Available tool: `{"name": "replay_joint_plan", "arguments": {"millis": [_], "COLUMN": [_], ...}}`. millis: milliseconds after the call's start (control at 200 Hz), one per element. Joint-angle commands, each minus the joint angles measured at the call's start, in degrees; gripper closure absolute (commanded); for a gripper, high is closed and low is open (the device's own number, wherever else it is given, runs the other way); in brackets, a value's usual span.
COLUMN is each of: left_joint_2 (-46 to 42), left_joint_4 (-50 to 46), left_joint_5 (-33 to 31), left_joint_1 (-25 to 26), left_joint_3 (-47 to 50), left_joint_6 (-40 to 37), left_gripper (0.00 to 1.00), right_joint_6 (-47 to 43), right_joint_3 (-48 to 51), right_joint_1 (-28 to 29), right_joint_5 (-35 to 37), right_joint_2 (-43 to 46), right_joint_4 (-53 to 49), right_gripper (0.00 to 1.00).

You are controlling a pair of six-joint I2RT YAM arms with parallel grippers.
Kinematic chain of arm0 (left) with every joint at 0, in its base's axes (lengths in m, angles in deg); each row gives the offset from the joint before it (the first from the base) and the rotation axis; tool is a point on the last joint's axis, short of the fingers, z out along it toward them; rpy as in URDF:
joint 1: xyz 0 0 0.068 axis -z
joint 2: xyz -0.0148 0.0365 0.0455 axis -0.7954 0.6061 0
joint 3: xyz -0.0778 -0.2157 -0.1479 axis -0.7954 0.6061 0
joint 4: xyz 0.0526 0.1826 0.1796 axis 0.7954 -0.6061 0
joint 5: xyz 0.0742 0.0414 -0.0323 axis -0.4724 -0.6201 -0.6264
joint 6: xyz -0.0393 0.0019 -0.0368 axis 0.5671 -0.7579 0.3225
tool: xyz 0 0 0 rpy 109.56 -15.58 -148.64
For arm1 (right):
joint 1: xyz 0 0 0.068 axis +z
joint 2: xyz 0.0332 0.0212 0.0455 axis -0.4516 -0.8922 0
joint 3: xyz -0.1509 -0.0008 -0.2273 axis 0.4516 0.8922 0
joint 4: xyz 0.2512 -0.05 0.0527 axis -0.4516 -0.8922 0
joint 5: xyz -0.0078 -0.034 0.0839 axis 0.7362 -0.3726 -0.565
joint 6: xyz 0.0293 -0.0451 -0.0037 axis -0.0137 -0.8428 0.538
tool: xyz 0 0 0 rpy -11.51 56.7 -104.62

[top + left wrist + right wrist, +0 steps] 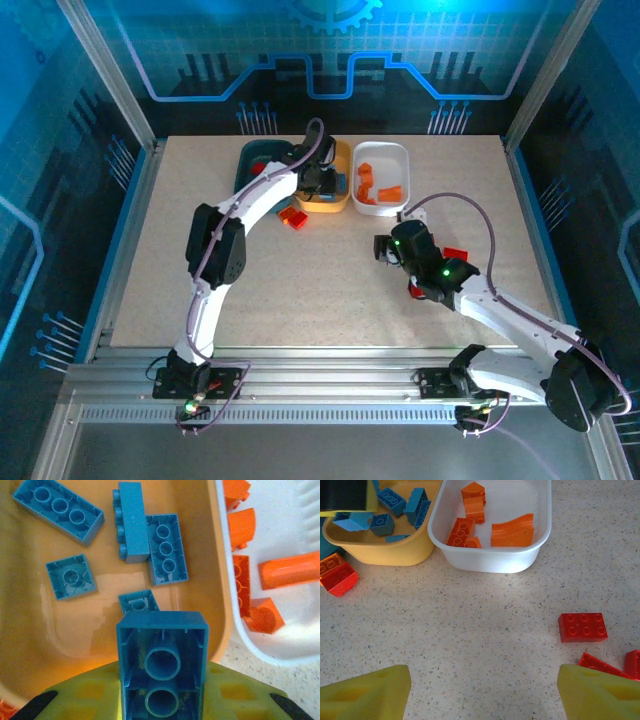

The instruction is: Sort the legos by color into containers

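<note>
Your left gripper (162, 702) is clamped on a light blue brick (162, 650), hollow underside facing the wrist camera. It hangs over the yellow-orange tray (215, 555), and rightly so, because several blue bricks (132, 522) lie on that tray's floor. The held brick sits inside the rim and well away from the wall on the white tray's side. A release here should land it among its own colour, and there's ample margin before the white tray (295, 655) just beside it, which holds the orange bricks (290, 570). On the other side, your right gripper (482, 685) hovers above bare table (470, 630), fingers spread wide with nothing between them, which looks like readiness for a pick. The nearest candidate is the red brick (582, 627), lying flat with its studs up, off to the gripper's right. Two more reds sit near it at the lower edge of the right wrist view. Yellow-orange and white are taken by blue and orange, so I'd judge the dark teal tray (258, 160) at the back left is meant for red. Most of its inside is hidden behind the left arm. Two stray bricks (340, 580), one red and one orange, also rest on the table just outside the yellow-orange tray's wall.
</note>
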Motion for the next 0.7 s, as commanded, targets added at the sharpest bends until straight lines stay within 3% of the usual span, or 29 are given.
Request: {"name": "replay_joint_plan", "arguments": {"millis": [0,255,425,550,695], "left_joint_2": [2.02,0.06,-10.30,-16.21,-20.22], "left_joint_4": [-1.21,1.75,7.39,10.82,18.20], "left_joint_5": [-0.67,-1.77,-2.91,-3.04,0.00], "left_joint_1": [-1.09,-1.68,-1.69,-1.64,-1.25], "left_joint_3": [-5.26,-2.33,13.47,26.71,37.69], "left_joint_6": [1.32,0.80,1.10,0.74,-3.16], "left_gripper": [0.65,0.21,0.20,0.32,0.35], "right_joint_6": [0.82,0.79,0.81,0.90,0.98], "right_joint_3": [0.74,0.66,0.32,0.34,0.45], "right_joint_1": [-0.77,-0.86,-0.85,-0.86,-0.85], "right_joint_5": [1.14,0.18,-0.43,-0.73,-1.11], "right_joint_2": [0.78,-0.05,-0.95,-0.72,-0.53], "right_joint_4": [-0.44,-0.09,-0.09,-0.18,0.12], "right_gripper": [0.22,0.21,0.21,0.21,0.21]}}
